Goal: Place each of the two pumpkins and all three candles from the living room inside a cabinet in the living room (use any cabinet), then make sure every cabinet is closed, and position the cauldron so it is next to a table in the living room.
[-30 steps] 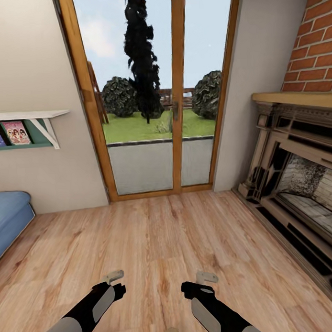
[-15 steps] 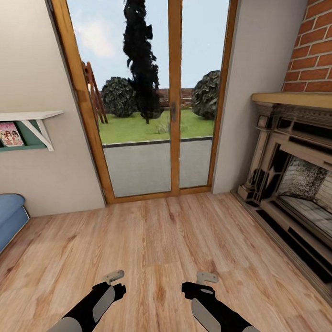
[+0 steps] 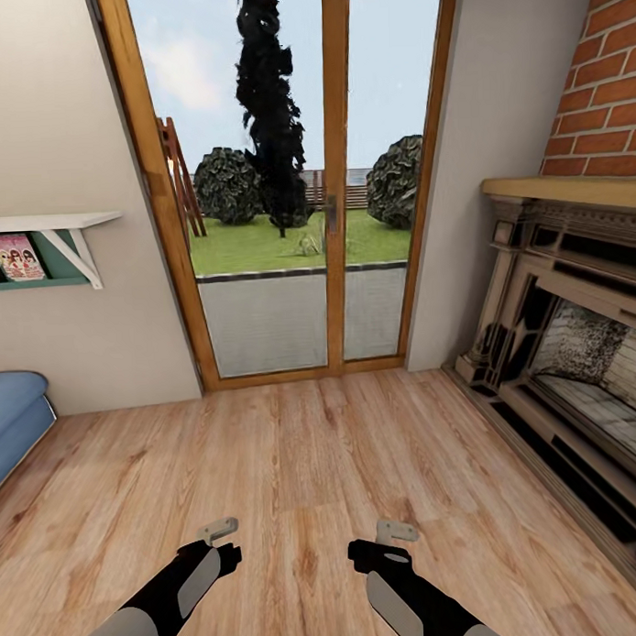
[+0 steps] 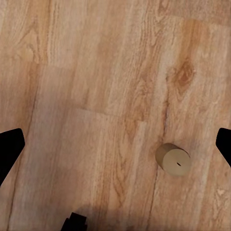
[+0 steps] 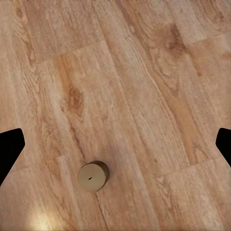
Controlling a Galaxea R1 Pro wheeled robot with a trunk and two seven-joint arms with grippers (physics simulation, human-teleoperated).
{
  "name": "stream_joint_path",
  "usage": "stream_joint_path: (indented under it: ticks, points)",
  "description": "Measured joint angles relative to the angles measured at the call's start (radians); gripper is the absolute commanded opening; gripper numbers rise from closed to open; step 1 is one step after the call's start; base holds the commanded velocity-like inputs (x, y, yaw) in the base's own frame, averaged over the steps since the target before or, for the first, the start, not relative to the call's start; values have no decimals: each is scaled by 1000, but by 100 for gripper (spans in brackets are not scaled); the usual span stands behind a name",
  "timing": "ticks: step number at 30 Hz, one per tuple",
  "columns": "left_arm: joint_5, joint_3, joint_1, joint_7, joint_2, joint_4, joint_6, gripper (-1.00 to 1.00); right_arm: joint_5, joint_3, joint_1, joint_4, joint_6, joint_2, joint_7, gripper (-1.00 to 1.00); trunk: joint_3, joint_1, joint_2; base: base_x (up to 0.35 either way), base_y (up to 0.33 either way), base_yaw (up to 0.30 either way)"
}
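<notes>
Wood plank floor (image 3: 305, 465) is seen across the lower half of the head view, light brown with visible grain. Glazed wooden doors (image 3: 336, 180) are faced straight ahead, with lawn, round shrubs and a dark tall tree behind the glass. A beige-and-black fireplace surround (image 3: 562, 346) stands along the right wall, under a brick chimney (image 3: 603, 79). On the left wall a white shelf (image 3: 53, 222) with green backing is mounted, holding colourful books (image 3: 13, 255); below it the corner of a blue sofa (image 3: 14, 416) is visible. Both arms are extended low over the floor, the left gripper (image 3: 218, 528) and right gripper (image 3: 396, 532) held apart from each other and level. In the left wrist view the black fingers (image 4: 9, 147) are seen at opposite edges of the frame, spread wide, with nothing between them but floor and the candle. The same wide spread is recorded for the right gripper's fingers (image 5: 9, 144). One candle (image 4: 173, 159), a short cream-beige cylinder, lies on the floor planks under the left wrist camera, nearer one finger than the other, untouched. The candle (image 5: 93, 175) is also recorded in the right wrist view, on the bare floor, clear of both fingers.
</notes>
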Motion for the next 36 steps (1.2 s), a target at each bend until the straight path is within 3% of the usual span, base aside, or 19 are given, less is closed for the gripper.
stream_joint_path:
  ticks: [13,32,36]
  points:
    - [0,0,0,0,0,0,2,100,2,0,0,-2,2,0,0,100,0,0,0,0,-134,0]
    - [0,-14,0,-3,-13,0,3,100,-1,0,0,6,44,5,1,100,0,0,0,0,-7,0]
    - [4,-14,0,-2,-14,0,4,100,0,0,0,6,45,5,1,100,-12,15,-28,0,0,0]
